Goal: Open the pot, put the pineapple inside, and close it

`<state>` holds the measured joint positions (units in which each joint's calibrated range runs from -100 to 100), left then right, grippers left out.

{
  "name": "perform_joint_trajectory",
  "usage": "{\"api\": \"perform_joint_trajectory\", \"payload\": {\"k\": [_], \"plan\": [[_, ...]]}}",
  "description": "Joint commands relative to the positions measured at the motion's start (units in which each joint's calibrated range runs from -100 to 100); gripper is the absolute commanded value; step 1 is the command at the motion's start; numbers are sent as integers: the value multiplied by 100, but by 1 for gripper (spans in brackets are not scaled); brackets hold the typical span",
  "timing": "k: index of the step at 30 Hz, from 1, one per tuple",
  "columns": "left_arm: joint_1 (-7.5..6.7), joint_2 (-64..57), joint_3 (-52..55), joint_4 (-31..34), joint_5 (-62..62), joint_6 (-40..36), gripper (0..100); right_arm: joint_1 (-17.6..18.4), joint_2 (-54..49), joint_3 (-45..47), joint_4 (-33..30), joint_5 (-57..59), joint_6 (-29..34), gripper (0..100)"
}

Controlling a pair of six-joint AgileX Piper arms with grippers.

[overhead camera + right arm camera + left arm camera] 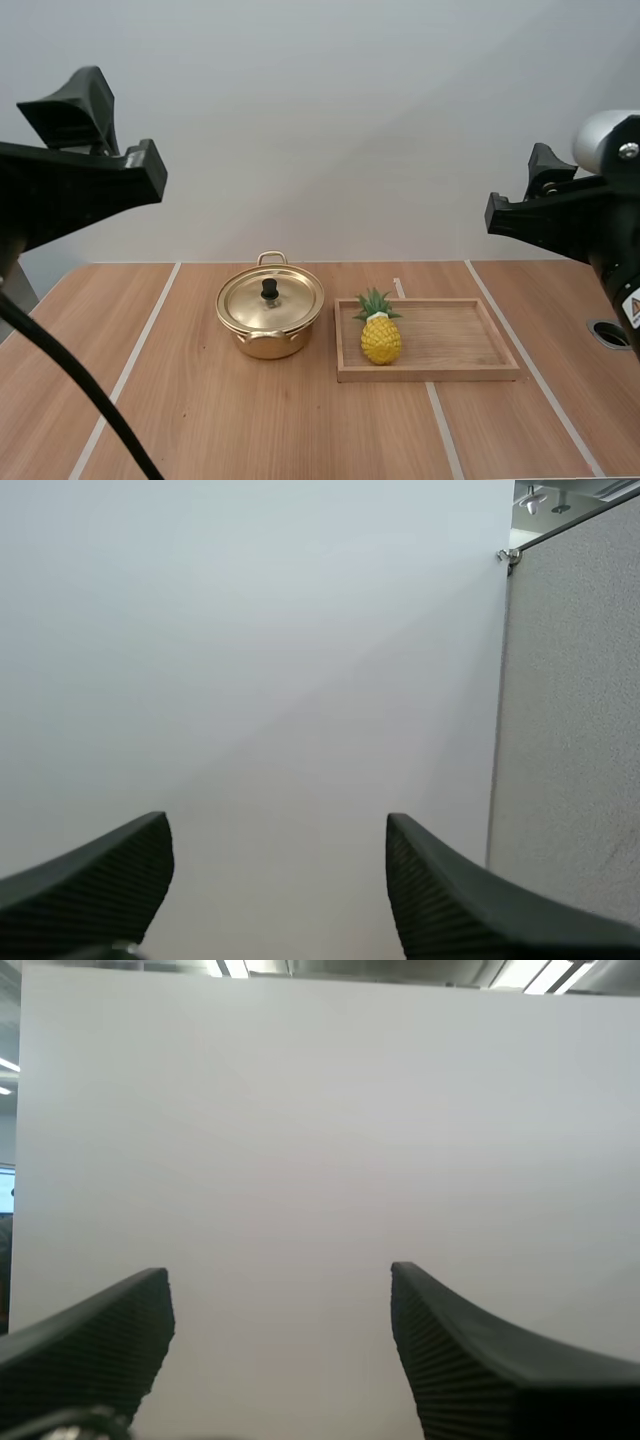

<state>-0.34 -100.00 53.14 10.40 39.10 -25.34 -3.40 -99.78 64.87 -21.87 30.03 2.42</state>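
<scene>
Left wrist view showed my left tool [280, 1298] wide open. Its two black fingers [470, 1355] stood far apart, with their ribbed sides turned to each other. Nothing was held between them. The tool pointed at a plain white wall [320, 1140].

Right wrist view showed my right tool [278, 842] in the same way. Its fingers [460, 900] were spread wide too, and nothing sat between them.

From the high view I saw my left arm [70, 190] up high on the left side and my right arm [560, 215] up high on the right side. Both hung well above the bench [200, 420] and well apart from the things on it.

Down on the bench, near the middle, sat the gold pot [270, 340]. Its lid [290, 300] was on, with a small black knob [269, 289] on top. A gold handle stuck out at the back of the pot and another at the front.

Just beside the pot, on its right, lay the wooden tray [450, 340]. The pineapple [380, 338] stood upright in the tray, at the end close to the pot. It was yellow, with green leaves pointing up. White lines [135, 355] ran along the bench top.
</scene>
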Motion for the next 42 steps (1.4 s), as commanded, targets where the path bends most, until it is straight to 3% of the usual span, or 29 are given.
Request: {"api": "perform_joint_trajectory", "payload": {"k": [1, 7, 10, 17, 24, 27, 36, 42], "plan": [[-2, 0, -54, -62, -887, 23, 100, -24, -22, -46, 69, 70, 16, 100], [-2, 142, -54, -37, -1116, 379, 100, -24, -22, -46, 159, -319, -63, 100], [-2, 526, -54, -37, -929, 379, 100, -24, 66, -147, 290, -482, -497, 100], [-2, 1663, -243, -37, -503, 717, 100, -24, 1001, -1215, 1602, 1109, -1852, 100], [-2, 2658, -1330, -89, 203, 1030, 100, -24, 2037, -2416, 3106, 2440, -2812, 100], [-2, 3026, -1862, -101, 218, 1097, 100, -24, 2389, -2827, 3456, 2641, -2968, 100], [-2, 4140, -3597, -148, 357, 1230, 100, -24, 3156, -3541, 3318, 2685, -3003, 100], [-2, 4897, -4594, -587, 571, 1541, 100, -221, 3499, -4089, 3158, 2442, -3003, 100]]}}
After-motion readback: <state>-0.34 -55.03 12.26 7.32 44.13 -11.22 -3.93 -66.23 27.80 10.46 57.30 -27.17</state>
